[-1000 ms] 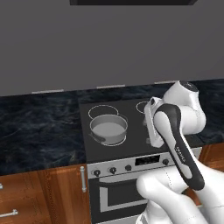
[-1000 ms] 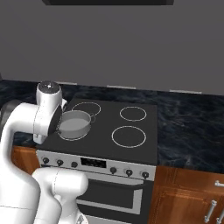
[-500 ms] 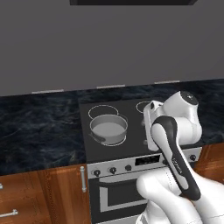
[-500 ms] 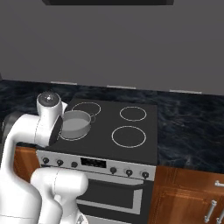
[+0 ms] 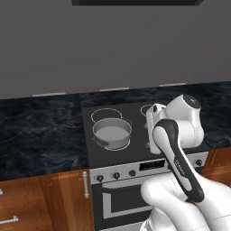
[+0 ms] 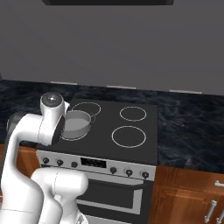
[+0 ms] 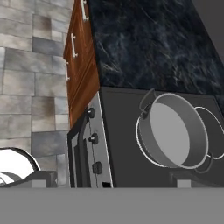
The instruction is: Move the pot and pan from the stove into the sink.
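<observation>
The grey pot (image 5: 112, 133) (image 6: 76, 123) stands on the front left burner of the black stove (image 5: 135, 151) (image 6: 105, 124). The other three ring burners are bare. The pan and the sink are out of view. My white hand (image 5: 154, 119) hovers over the cooktop to the right of the pot, apart from it. In the hand view the pot (image 7: 173, 131) lies ahead at the right, tilted by the camera's roll. My gripper (image 7: 113, 181) is open, its tips far apart with nothing between them.
Dark marbled counter (image 5: 40, 135) (image 6: 192, 127) runs on both sides of the stove. Wooden cabinets with metal handles (image 5: 45, 203) (image 6: 192, 197) sit below. The silver knob panel (image 6: 96, 164) and oven door face me. A dark hood (image 5: 135, 2) hangs above.
My arm's upper joints have sunk a little and the hand has drifted slightly left toward the pot. The pot has not moved.
</observation>
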Robot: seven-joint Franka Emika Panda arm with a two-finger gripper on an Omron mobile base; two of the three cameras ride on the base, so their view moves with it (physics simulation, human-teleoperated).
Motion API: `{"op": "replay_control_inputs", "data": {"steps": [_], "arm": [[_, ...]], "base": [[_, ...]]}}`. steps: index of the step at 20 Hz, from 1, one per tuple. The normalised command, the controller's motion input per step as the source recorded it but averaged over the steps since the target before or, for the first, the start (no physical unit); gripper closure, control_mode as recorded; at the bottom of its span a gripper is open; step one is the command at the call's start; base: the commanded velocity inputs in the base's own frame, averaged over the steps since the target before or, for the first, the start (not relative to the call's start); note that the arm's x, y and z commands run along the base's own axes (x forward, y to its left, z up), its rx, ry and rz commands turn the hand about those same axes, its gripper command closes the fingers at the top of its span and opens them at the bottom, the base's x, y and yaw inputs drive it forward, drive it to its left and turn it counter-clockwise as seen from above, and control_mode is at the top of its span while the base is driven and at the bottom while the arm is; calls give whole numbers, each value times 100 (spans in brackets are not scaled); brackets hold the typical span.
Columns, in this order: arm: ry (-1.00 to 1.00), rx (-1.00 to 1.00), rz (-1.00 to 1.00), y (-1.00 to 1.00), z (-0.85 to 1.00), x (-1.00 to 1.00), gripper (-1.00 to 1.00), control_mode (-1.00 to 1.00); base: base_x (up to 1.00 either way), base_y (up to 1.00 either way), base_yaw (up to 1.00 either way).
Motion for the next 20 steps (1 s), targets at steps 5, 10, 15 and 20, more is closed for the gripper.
{"op": "replay_control_inputs", "data": {"steps": [5,10,15,20], "arm": [[1,4,2,-13,-1,13,-100,-100],[0,11,6,-24,-1,4,-100,-100],[0,2,0,-4,0,0,-100,-100],[0,0,0,2,0,4,-100,-100]], "base": [[0,0,0],[0,0,0],[0,0,0],[0,0,0]]}}
